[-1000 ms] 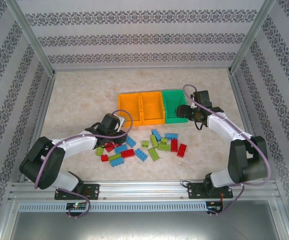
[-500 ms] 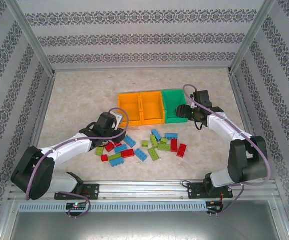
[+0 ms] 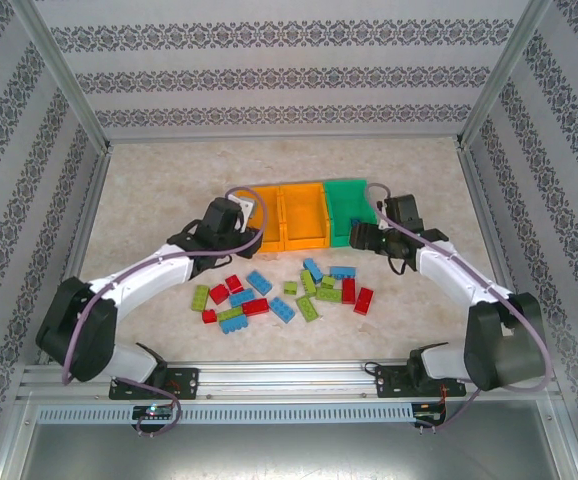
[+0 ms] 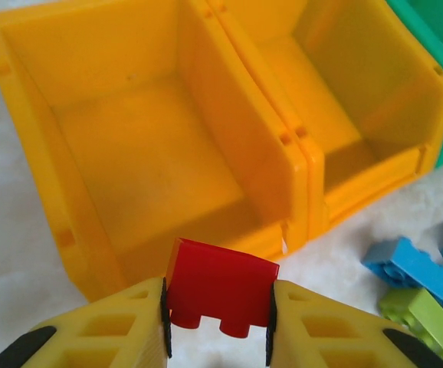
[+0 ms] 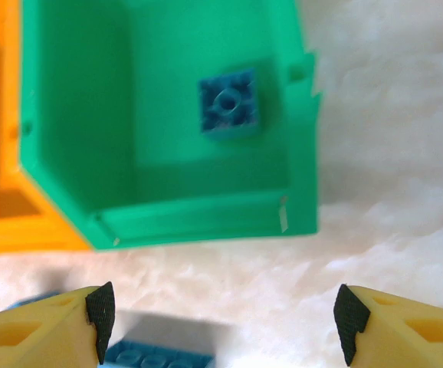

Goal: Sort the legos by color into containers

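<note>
Since a second ago the left jaws have left the brick pile. They now hang at the near wall of the left orange bin (image 4: 34, 146), clamped on a red lego (image 4: 220, 291). The middle orange bin (image 4: 375, 100) is joined beside it. Loose legos (image 3: 304, 288) in red, blue and light green lie scattered on the counter (image 3: 159, 190) just in front of the bins. The right jaws stand apart, holding nothing, and have drawn back to the near edge of the green bin (image 5: 68, 138), where a blue lego (image 5: 228, 103) lies inside. The counter is pale and mottled. Patterned striped wallpaper (image 3: 269, 75) and a metal frame (image 3: 66, 85) enclose it.
</note>
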You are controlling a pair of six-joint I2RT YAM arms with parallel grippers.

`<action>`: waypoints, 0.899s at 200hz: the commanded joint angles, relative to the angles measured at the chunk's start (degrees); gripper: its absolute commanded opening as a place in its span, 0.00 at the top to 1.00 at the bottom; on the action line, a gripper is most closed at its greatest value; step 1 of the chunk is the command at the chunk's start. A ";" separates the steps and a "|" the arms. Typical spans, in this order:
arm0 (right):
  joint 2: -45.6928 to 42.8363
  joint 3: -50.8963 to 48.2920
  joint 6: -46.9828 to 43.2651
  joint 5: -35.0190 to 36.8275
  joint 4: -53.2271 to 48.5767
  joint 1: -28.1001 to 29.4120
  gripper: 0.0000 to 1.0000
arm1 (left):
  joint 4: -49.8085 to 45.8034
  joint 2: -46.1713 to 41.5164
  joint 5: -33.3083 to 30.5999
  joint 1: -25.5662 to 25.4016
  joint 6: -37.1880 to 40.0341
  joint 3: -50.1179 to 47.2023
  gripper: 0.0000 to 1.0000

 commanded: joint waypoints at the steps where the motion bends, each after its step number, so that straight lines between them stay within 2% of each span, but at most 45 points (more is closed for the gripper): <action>1: -1.95 -1.66 -1.28 -0.93 -0.86 4.19 0.23 | -1.76 4.52 -4.78 -0.63 1.92 4.18 0.66; 20: -1.98 -2.12 -1.92 1.26 -2.68 6.65 0.24 | -1.19 7.35 -6.94 -0.54 1.55 5.98 0.65; 55: -1.96 -4.36 -0.83 1.45 -3.31 6.92 0.27 | 1.03 9.65 -8.11 -0.54 -0.20 7.17 0.59; 80: -0.86 -4.30 1.99 0.26 -4.87 7.32 0.27 | 1.13 11.06 -8.31 -0.57 -2.02 8.23 0.49; 114: -0.29 -5.75 8.57 0.89 -3.68 10.58 0.18 | 5.36 9.06 -8.10 -0.57 -4.98 4.66 0.39; 180: 4.43 -3.93 11.63 4.07 -3.61 15.64 0.15 | 9.14 4.62 -6.63 -1.15 -4.17 0.13 0.25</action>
